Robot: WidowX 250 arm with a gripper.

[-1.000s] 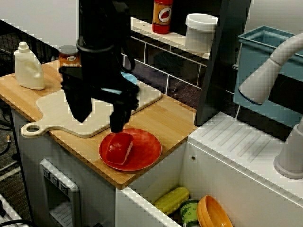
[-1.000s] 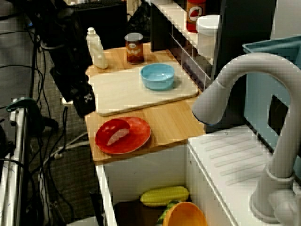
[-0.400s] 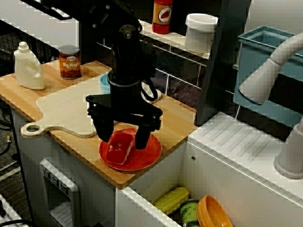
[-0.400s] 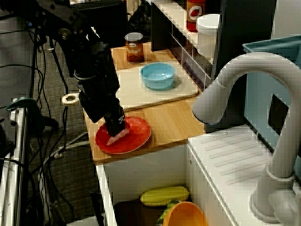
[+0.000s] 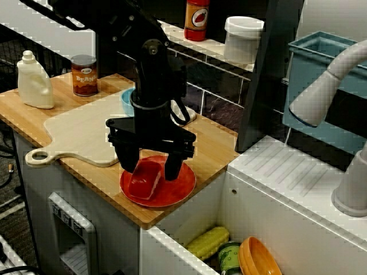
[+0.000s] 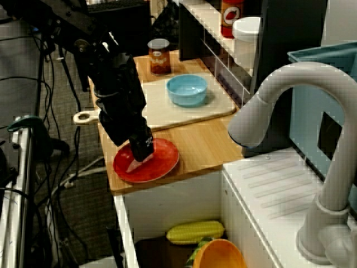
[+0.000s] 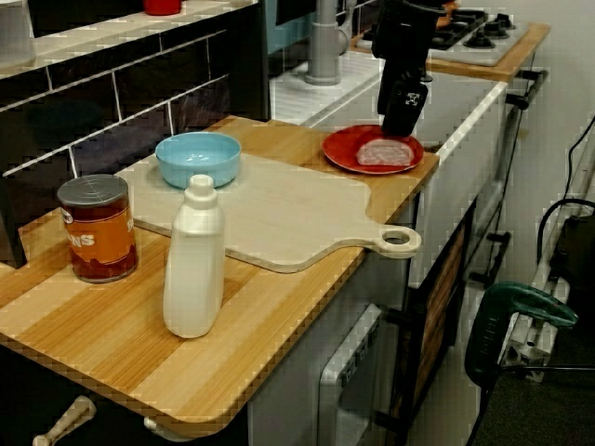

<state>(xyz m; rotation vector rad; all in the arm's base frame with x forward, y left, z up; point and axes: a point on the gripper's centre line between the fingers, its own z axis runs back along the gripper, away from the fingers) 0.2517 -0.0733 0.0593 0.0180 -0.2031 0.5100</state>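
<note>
The black two-fingered pincer [image 5: 150, 171] hangs low over a round red plate [image 5: 182, 184] that sits near the front edge of the wooden table [image 5: 213, 146]. Its jaws stand wide apart and point straight down. A red-and-pink slice of toy meat [image 5: 143, 181] lies on the plate between them. In the front view one finger [image 5: 128, 162] stands on each side of the slice. Whether either finger touches the slice cannot be told, and nothing is lifted or clamped.

In the view from over the tap the pincer covers some of the slice, and its red side and part of its pale face show beside the finger. In the view from the bottle end the slice lies flat on the plate, with the pincer just above it.

Just beside the plate lies a pale wooden cutting board [image 5: 74, 134] with a ring handle. A light blue bowl [image 6: 187, 89] stands on the board's corner nearest the dark tiled wall. A tin can with a brown label [image 5: 84, 74] and a white plastic bottle [image 5: 34, 80] stand on the table at the end away from the plate.

Next to the table, a white sink [image 5: 269, 189] holds a yellow corn cob [image 5: 207, 242] and an orange bowl [image 5: 259, 258]. A grey tap [image 5: 324, 89] arches above the sink.
</note>
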